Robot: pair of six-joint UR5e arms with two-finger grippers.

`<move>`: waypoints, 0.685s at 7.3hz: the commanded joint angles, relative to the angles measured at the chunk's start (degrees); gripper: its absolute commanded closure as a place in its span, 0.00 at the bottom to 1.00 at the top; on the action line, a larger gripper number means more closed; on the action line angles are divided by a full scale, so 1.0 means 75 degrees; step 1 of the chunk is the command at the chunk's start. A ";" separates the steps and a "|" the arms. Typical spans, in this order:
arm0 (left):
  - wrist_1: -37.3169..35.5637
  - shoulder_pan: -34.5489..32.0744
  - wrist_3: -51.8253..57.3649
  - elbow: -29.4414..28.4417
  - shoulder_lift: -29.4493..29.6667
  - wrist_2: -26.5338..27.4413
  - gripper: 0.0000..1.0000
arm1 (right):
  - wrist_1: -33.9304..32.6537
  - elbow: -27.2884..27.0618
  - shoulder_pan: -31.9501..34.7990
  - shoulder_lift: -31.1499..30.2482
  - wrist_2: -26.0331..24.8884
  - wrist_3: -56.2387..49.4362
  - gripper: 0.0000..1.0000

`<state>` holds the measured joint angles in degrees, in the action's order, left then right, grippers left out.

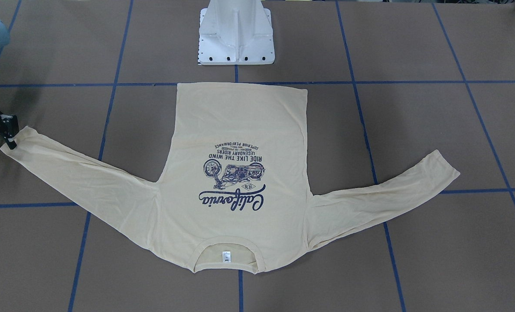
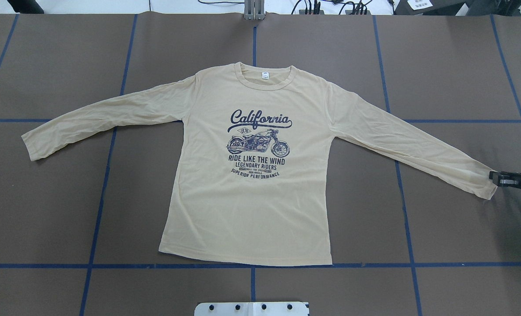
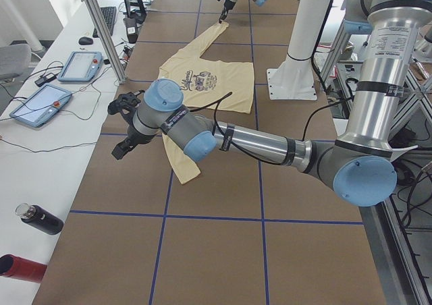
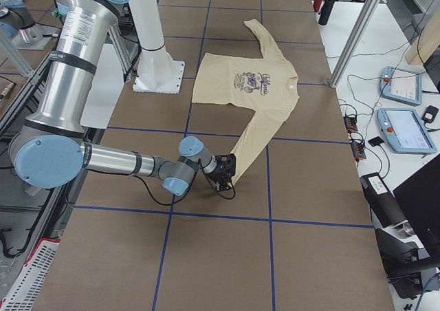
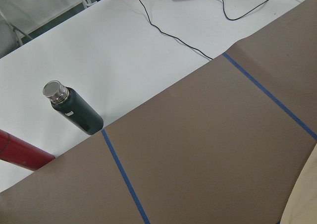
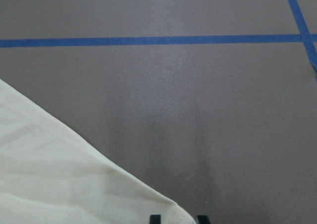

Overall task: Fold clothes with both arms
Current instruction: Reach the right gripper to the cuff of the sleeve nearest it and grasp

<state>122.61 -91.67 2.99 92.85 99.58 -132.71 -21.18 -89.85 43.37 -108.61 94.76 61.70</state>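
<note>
Two grippers here: right gripper (image 1: 1, 142) has its fingers apart with the shirt (image 1: 240, 173) cuff (image 6: 168, 211) between them. Left gripper (image 3: 121, 128) is held high above the table, away from the shirt, can't tell its open/closed state.

The T-shirt (image 2: 251, 210) lies flat and print-up on the table (image 2: 45, 210), collar toward 12 o'clock and hem toward 6 o'clock. Its white neck tag (image 2: 265, 75) shows inside the collar, above the navy print (image 2: 259, 142). 1 sleeve (image 2: 102, 118) stretches toward 9 o'clock, the other sleeve (image 2: 409, 140) toward 4 o'clock. The right gripper (image 2: 497, 177) comes in from the 3 o'clock edge, its black tip touching that cuff; its finger spread is unclear. Blue tape lines (image 2: 111, 265) grid the table. A white base plate (image 2: 251, 308) sits at 6 o'clock.
</note>
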 commanded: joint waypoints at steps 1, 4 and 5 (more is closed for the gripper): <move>0.0000 0.0000 0.0000 -0.0006 0.0000 0.0000 0.00 | 0.0000 0.0003 -0.0005 0.0008 0.0010 0.0000 1.00; -0.0012 0.0000 0.0000 -0.0017 0.0000 0.0000 0.00 | -0.0186 -0.0894 0.0146 -0.0004 0.0475 -0.0011 1.00; -0.0012 0.0000 0.0000 -0.0029 0.0000 0.0000 0.00 | -0.0976 -0.1676 0.0704 0.0136 0.0966 0.0000 1.00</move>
<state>122.55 -91.67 2.99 92.72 99.58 -132.71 -23.63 -96.49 45.25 -108.34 98.38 61.64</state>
